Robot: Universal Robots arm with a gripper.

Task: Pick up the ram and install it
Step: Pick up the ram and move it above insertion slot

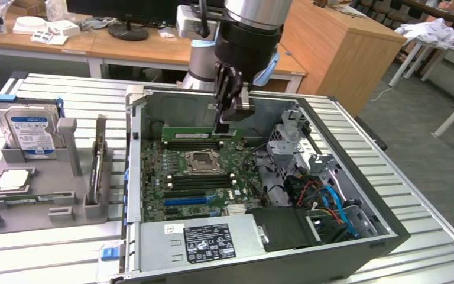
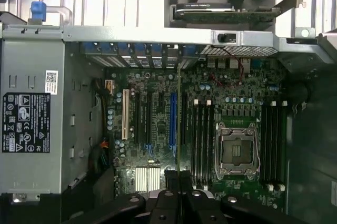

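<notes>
The ram [image 1: 189, 131] is a long green stick, level and on edge inside the open computer case [image 1: 133, 177], near its far wall. My gripper [image 1: 225, 125] comes straight down and is shut on the end of the stick towards the exterior view's right. In the wrist view the ram [image 2: 179, 119] shows edge-on as a thin green line running away from my gripper [image 2: 179, 195]. That line lies between the long blue slot [image 2: 172, 119] and the black memory slots [image 2: 200, 140]. In the exterior view the stick hangs just above the far black memory slots [image 1: 187, 144].
An empty CPU socket [image 1: 201, 158] sits mid-board between two banks of memory slots. The power supply [image 1: 203, 239] fills the case's near end, with cables and a drive cage [image 1: 321, 195] at the exterior view's right. A grey holder with a hard drive [image 1: 31, 130] stands to the left.
</notes>
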